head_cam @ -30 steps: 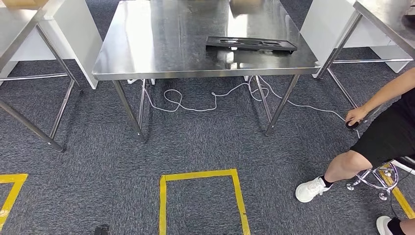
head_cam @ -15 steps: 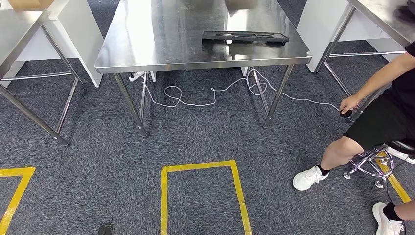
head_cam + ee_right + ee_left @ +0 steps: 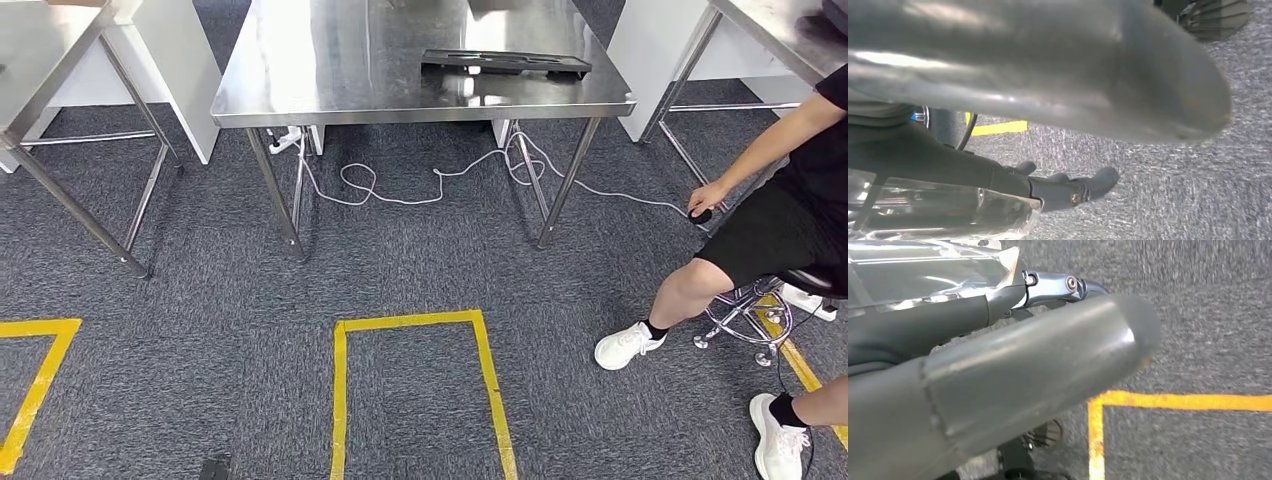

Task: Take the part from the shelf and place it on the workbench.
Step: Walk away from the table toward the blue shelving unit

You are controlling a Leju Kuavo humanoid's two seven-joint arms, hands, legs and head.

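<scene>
A steel workbench [image 3: 330,60] stands ahead of me in the head view. On its near right part lies a flat black tray [image 3: 505,62] with cut-outs. My left hand [image 3: 998,370] hangs over the grey carpet, its thick thumb and dark fingers [image 3: 1058,285] stretched out with nothing between them. My right hand [image 3: 1048,75] hangs the same way, and its fingers [image 3: 1073,187] are slightly bent and hold nothing.
A seated person [image 3: 780,230] on a wheeled stool [image 3: 745,315] is at the right, one hand low near the floor. A white cable [image 3: 420,185] loops under the workbench. A yellow tape square [image 3: 415,325] marks the carpet. Steel tables stand left [image 3: 40,60] and right [image 3: 780,30].
The whole head picture has shifted: the workbench, tape square and person sit higher and a little smaller, so the camera has drawn back. The black tray has kept its place on the workbench.
</scene>
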